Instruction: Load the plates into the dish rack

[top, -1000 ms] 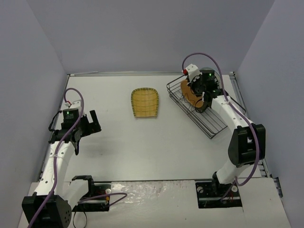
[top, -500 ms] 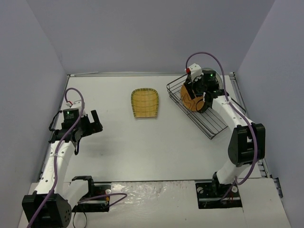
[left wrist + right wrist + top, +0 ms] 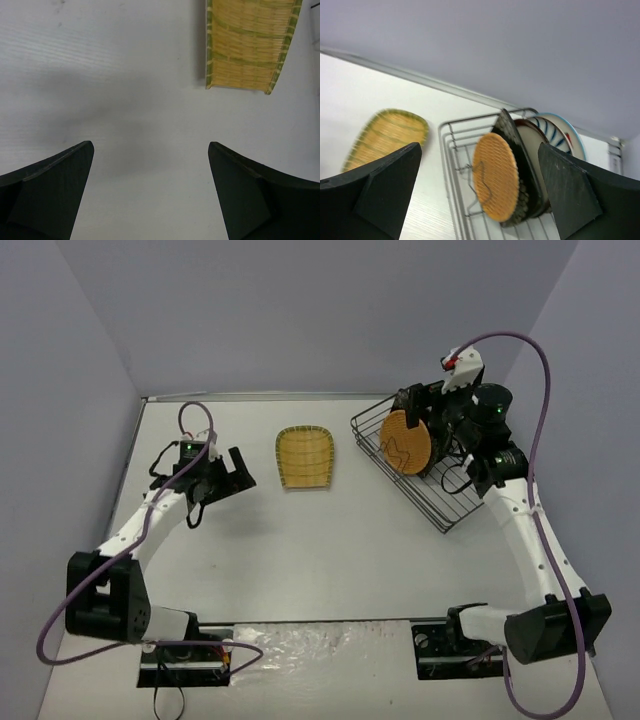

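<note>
The dish rack [image 3: 447,502] sits at the far right of the table [image 3: 330,550], set at an angle. At its far end several plates stand on edge, packed close together. Seen from the right wrist, the orange plate [image 3: 495,175] is the front one. Behind it is the black square plate [image 3: 519,160], then a cream plate with a dark reddish rim [image 3: 531,142], then a white plate with dark stripes [image 3: 555,131]. I cannot tell whether another plate stands behind those.

The right gripper [image 3: 479,150] is high above the rack and faces the orange plate. Its fingers [image 3: 375,195] are spread wide with nothing between them, and the plate stands clear of both.

The yellow square plate [image 3: 304,457] lies flat on the table at the far middle, left of the rack and well apart from it.

The left gripper [image 3: 150,145] hangs above bare table just left of the yellow plate, a little nearer than it. It is wide open and holds nothing. In its wrist view the yellow plate shows at the upper right, beyond the fingertips and touching neither finger.
</note>
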Tool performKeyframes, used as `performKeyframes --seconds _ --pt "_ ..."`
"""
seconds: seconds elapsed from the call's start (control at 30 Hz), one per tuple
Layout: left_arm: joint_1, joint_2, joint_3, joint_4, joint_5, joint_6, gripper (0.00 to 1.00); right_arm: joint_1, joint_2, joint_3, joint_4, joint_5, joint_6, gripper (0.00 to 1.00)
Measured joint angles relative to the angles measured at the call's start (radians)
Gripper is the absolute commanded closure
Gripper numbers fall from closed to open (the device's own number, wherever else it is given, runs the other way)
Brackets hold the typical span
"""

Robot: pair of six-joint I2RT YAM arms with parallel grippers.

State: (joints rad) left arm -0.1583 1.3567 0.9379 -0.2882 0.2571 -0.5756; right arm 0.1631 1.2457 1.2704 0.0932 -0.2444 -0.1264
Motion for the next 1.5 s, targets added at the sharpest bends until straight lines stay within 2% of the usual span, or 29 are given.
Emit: performKeyframes --seconds 0.13,0.4,0.53,0.63,0.7,0.8,0.97,1.07,1.2,1.33,1.5 --pt "-0.043 0.197 0.127 0.067 0.01 -0.047 0.03 0.0 -0.107 -0.078 0.044 -0.082 0.122 0.0" --pt "-0.116 0.579 0.434 0.131 0.008 -0.113 0.16 0.0 -0.219 -0.297 0.097 -0.216 0.348 0.0" --pt "-0.132 0.691 0.518 0.136 0.008 -0.143 0.25 0.0 -0.24 -0.352 0.104 -0.253 0.405 0.0" --pt "-0.134 0.735 0.56 0.147 0.01 -0.162 0.37 0.0 -0.26 -0.363 0.105 -0.272 0.423 0.0" --pt "-0.134 0.748 0.574 0.154 0.012 -0.169 0.46 0.0 -0.273 -0.363 0.11 -0.283 0.429 0.0" --pt "-0.135 0.767 0.576 0.167 0.016 -0.181 0.74 0.0 -0.281 -0.363 0.113 -0.298 0.434 0.0" --pt "-0.135 0.765 0.548 0.203 0.03 -0.206 0.99 0.0 -0.278 -0.363 0.112 -0.314 0.437 0.0" --pt "-0.13 0.739 0.527 0.269 0.083 -0.239 1.0 0.0 -0.267 -0.363 0.113 -0.323 0.438 0.0" --pt "-0.137 0.677 0.465 0.288 0.075 -0.233 1.0 0.002 -0.235 -0.363 0.112 -0.332 0.447 0.0" --pt "-0.137 0.601 0.347 0.327 0.1 -0.235 1.0 0.011 -0.195 -0.362 0.107 -0.34 0.464 0.0" --pt "-0.137 0.413 0.166 0.335 0.121 -0.221 1.0 0.06 -0.117 -0.336 0.101 -0.343 0.49 0.0"
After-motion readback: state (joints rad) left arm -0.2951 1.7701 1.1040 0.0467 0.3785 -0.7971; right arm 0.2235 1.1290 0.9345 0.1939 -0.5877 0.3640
